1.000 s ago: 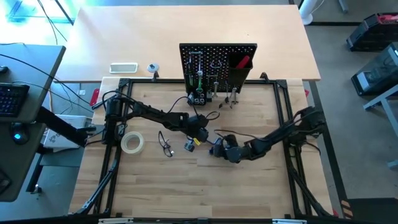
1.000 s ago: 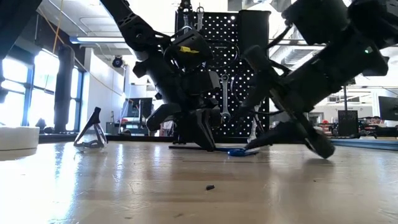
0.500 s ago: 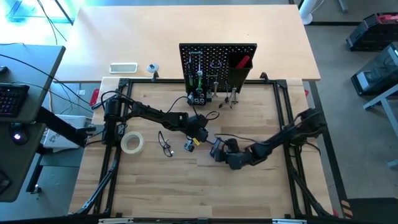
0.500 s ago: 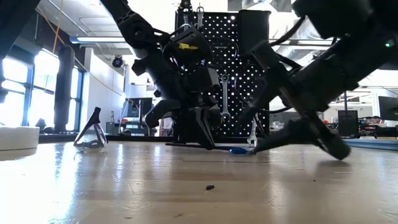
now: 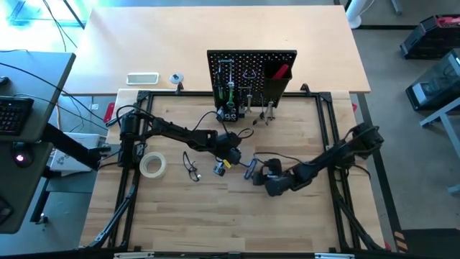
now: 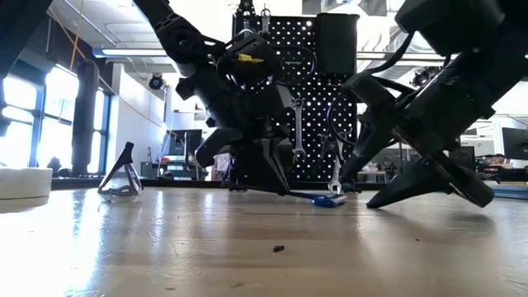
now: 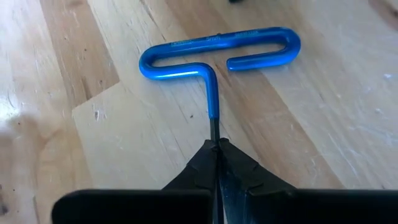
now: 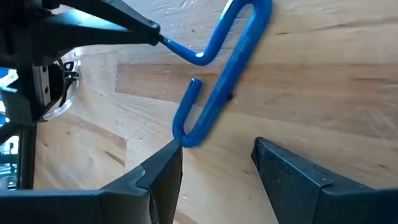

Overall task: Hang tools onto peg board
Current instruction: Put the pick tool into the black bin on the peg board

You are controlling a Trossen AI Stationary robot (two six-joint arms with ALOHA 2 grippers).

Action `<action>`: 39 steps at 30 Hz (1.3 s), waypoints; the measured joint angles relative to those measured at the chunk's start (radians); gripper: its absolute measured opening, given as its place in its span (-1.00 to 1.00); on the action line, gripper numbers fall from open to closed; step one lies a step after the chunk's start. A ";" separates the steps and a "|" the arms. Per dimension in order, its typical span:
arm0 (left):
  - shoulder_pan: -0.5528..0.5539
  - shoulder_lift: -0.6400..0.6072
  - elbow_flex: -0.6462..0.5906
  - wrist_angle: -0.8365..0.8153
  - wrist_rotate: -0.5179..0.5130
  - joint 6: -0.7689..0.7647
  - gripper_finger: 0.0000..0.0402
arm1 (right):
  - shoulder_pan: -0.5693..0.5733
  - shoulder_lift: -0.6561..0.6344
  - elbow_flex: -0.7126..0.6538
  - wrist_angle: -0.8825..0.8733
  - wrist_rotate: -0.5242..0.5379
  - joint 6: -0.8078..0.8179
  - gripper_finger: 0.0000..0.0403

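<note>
The right claw (image 5: 253,175) has slid back toward the desk's right edge since a second ago, and its fingers stand spread just beside the blue-handled hex key (image 7: 217,53), one fingertip (image 8: 171,152) at the handle's end. The left claw (image 7: 216,146) stays pressed together, pinching the key's thin metal shaft. The key lies flat on the wooden desk (image 5: 215,216) near its middle, in front of the peg board (image 5: 251,72) at the far edge.

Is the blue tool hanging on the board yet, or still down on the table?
Still down. The blue-handled hex key lies flat on the table, its thin shaft pinched by the left end effector.
</note>
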 joint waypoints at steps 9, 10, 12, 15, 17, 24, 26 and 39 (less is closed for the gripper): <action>0.000 -0.004 0.002 0.035 0.053 -0.017 -0.99 | -0.039 0.007 0.001 0.021 -0.013 -0.027 0.00; 0.000 -0.006 0.002 0.035 0.054 -0.017 -0.99 | -0.040 0.010 0.001 0.022 -0.011 -0.027 0.00; 0.000 -0.007 0.002 0.038 0.054 -0.020 -0.99 | -0.041 0.020 0.002 0.024 -0.007 -0.026 0.00; 0.000 -0.013 0.002 0.032 0.054 -0.021 -1.00 | -0.041 0.030 0.002 0.025 -0.003 -0.023 0.00; 0.000 -0.014 0.003 0.015 0.050 -0.011 -1.00 | -0.041 0.031 0.002 0.025 -0.001 -0.023 0.00; 0.000 -0.014 0.003 -0.066 0.028 0.041 -1.00 | -0.041 0.032 0.002 0.024 -0.002 -0.041 0.00; 0.000 -0.014 0.003 -0.067 0.024 0.040 -1.00 | -0.041 0.032 0.002 0.031 -0.007 -0.056 0.00; -0.008 -0.014 0.048 -0.101 0.049 -0.001 -0.23 | -0.031 0.032 0.001 0.046 -0.008 -0.105 0.00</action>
